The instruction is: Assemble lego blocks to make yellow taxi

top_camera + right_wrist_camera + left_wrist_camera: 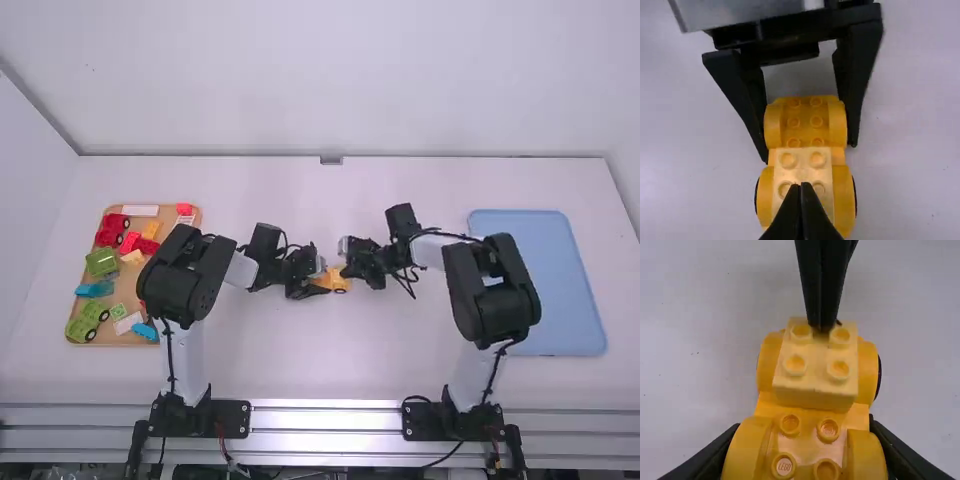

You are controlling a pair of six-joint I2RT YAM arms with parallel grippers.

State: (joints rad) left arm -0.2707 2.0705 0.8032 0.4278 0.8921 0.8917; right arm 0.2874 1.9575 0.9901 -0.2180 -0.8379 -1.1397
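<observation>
Yellow taxi [340,284], part-built, is near the middle of the white table [300,370], between the left arm [187,275] and the right arm [490,290]. Over to the right lies the blue tray [540,285], a likely place for the finished car. At the far left, the wooden tray [110,338] holds loose red, green, blue, white and yellow pieces, among them an orange-yellow block [152,229] that may belong to the roof.

The left gripper [802,460] is closed on the yellow base [862,412], one finger at each side of the nearer pair of fenders. The right gripper [800,187] has its fingers together with nothing between them, their tips on top of the pale yellow block [815,395] at the other end, as if to press it home.

So the base and this first block look to be in place, though whether the block is fully seated is hard to judge from here. Left to do, I'd say, is to firm that up and build over the bare studs [790,424] between the gripped fenders.
</observation>
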